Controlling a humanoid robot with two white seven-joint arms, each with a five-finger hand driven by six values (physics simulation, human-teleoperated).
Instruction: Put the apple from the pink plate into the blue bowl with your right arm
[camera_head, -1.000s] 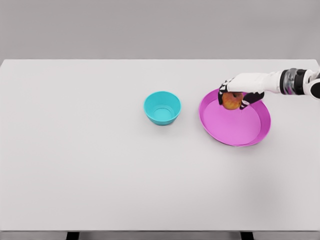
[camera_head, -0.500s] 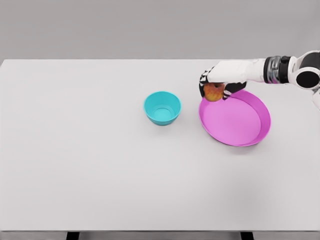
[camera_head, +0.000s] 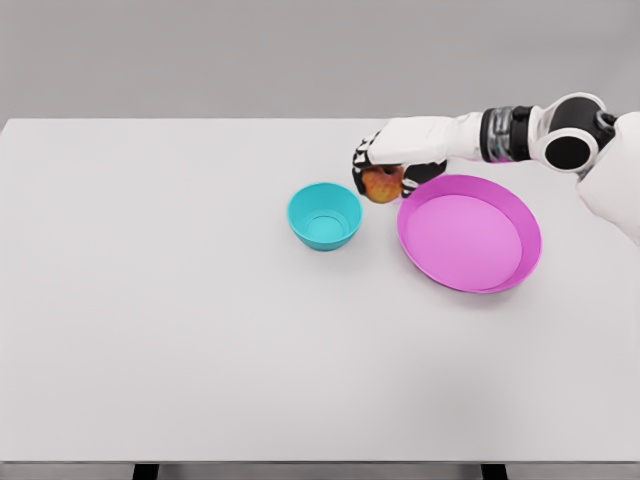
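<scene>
Right hand (camera_head: 392, 162) seemingly hides the apple's (camera_head: 381, 184) top

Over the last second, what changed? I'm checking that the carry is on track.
The right hand, shut on the apple, carried it left off the plate; it now hangs between the plate and the bowl. Plate and bowl stayed put, both empty.
</scene>
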